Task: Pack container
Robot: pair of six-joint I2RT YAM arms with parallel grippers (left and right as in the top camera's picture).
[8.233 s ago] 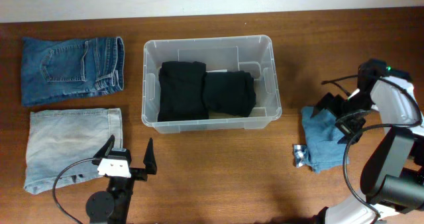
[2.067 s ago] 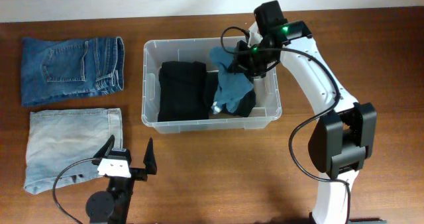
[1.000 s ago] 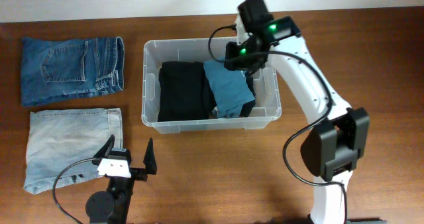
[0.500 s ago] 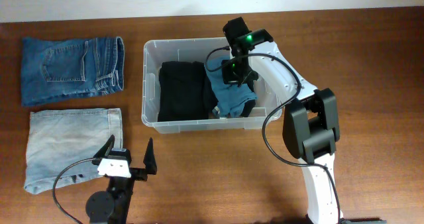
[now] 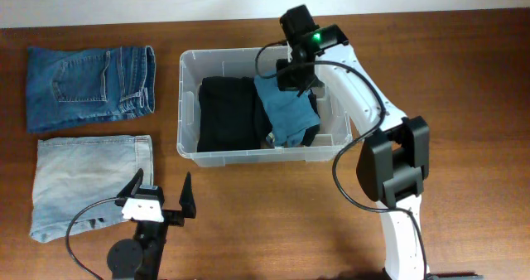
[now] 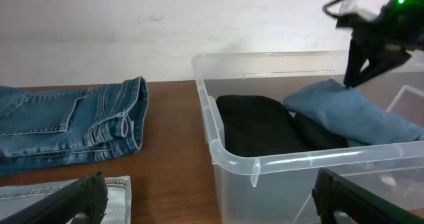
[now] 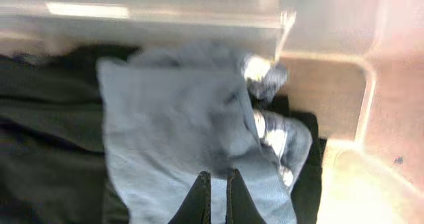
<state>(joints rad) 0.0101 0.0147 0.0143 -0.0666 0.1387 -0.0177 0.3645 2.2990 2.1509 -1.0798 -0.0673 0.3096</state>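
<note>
Container holds black clothes, blue garment; right jaws together above garment; left jaws apart; jeans beside it.

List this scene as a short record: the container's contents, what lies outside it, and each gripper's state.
container: clear plastic, open-topped
inside: black garments at left and underneath; blue garment on top at right
outside: dark blue jeans and light jeans, folded, left of the container
right gripper: shut, tips at the blue garment inside the container; cannot tell if it pinches cloth
left gripper: open, empty, by the light jeans
</note>
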